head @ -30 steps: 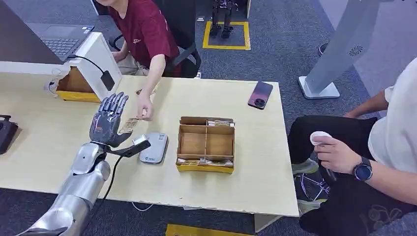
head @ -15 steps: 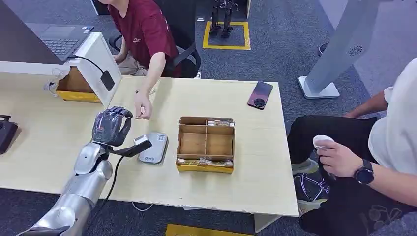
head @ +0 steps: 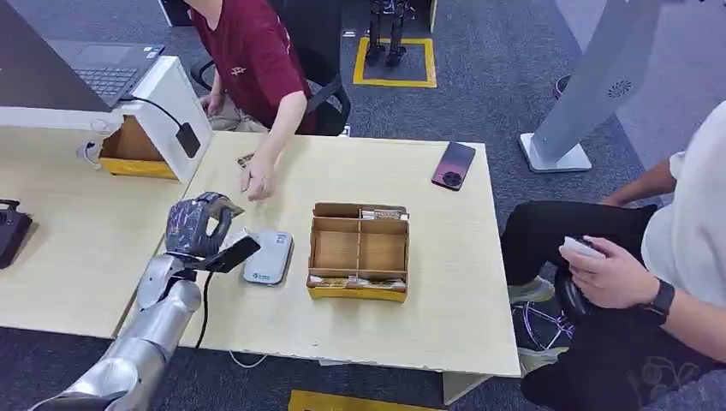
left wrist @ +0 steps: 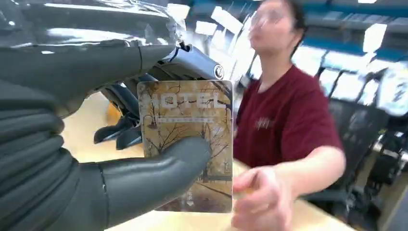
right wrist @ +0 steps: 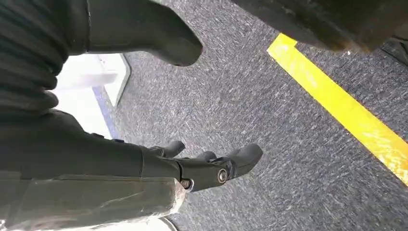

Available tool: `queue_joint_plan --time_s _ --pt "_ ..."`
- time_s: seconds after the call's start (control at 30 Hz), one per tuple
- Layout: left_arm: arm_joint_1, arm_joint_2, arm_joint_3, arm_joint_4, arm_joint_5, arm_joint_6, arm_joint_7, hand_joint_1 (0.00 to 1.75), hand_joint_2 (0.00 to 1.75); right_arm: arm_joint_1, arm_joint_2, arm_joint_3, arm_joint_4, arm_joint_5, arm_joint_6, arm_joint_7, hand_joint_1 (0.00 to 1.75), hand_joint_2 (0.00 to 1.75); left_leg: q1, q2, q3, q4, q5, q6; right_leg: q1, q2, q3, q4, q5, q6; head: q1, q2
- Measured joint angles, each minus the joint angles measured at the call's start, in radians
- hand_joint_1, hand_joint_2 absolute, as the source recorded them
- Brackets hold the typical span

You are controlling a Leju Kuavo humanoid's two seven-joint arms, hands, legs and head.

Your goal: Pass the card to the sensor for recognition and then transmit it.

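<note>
One silver arm, the left, reaches up over the pale wooden desk [head: 411,317], its left hand [head: 199,224] curled and gripping the card [left wrist: 186,144] between thick grey thumb and dark fingers, just beside the flat grey sensor [head: 268,256]. Held upright, the card is a glossy rectangle with rounded corners (bare brown trees, the letters "OTEL" legible). Hanging over grey carpet, the right hand [right wrist: 202,166] holds nothing, fingers apart.
</note>
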Motion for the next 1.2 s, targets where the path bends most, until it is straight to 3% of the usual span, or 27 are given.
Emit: queue_joint_plan --time_s 0.07,0.23,0.37,0.53,0.67,0.97,1.2 --pt "-0.006 -0.016 0.000 0.008 0.130 -0.124 0.022 1.75 1.75 0.001 0.000 -0.008 0.000 -0.006 -0.002 0.002 0.00 1.75 0.000 0.000 0.000 0.000 0.000 0.000 0.000 0.000 0.000 0.000 0.000 0.000 0.000 0.000" --pt "0.002 -0.037 -0.006 -0.002 0.401 -0.357 0.079 1.75 1.75 0.010 0.000 -0.025 0.000 -0.019 -0.010 0.003 0.00 1.75 0.000 0.001 0.000 0.000 0.000 0.000 0.000 0.001 0.000 0.000 0.000 0.000 0.000 0.000" --pt "0.032 -0.026 -0.027 -0.055 0.593 -0.501 0.135 1.75 1.75 0.018 0.000 -0.040 0.002 -0.021 -0.013 0.008 0.00 1.75 0.000 0.000 0.000 0.000 0.000 0.000 0.000 0.000 0.000 0.000 0.000 0.000 0.000 0.000" --pt "0.058 0.006 -0.060 -0.119 0.702 -0.528 0.164 1.75 1.75 0.025 -0.002 -0.050 0.003 -0.022 -0.019 0.003 0.00 1.75 0.001 0.000 0.000 0.000 0.000 0.000 0.000 0.000 0.000 0.000 0.000 0.000 0.000 0.000" --pt "0.058 0.031 -0.082 -0.130 0.713 -0.500 0.165 1.75 1.75 0.025 -0.002 -0.056 0.003 -0.023 -0.027 -0.006 0.00 1.75 0.001 0.000 0.000 0.000 0.000 0.000 0.000 0.000 0.000 0.000 0.000 0.000 0.000 0.000" --pt "0.071 0.079 -0.122 -0.121 0.712 -0.513 0.186 1.75 1.75 0.027 -0.002 -0.065 0.005 -0.019 -0.026 0.000 0.00 1.75 0.000 0.000 -0.001 0.000 0.000 0.000 0.000 0.000 0.000 0.000 0.000 0.000 0.000 0.000" --pt "0.089 0.094 -0.154 -0.095 0.732 -0.570 0.194 1.75 1.75 0.027 -0.003 -0.065 0.005 -0.017 -0.027 0.002 0.00 1.75 0.000 0.000 -0.001 0.000 0.000 0.000 0.000 0.000 0.000 0.000 0.000 0.000 0.000 0.000"
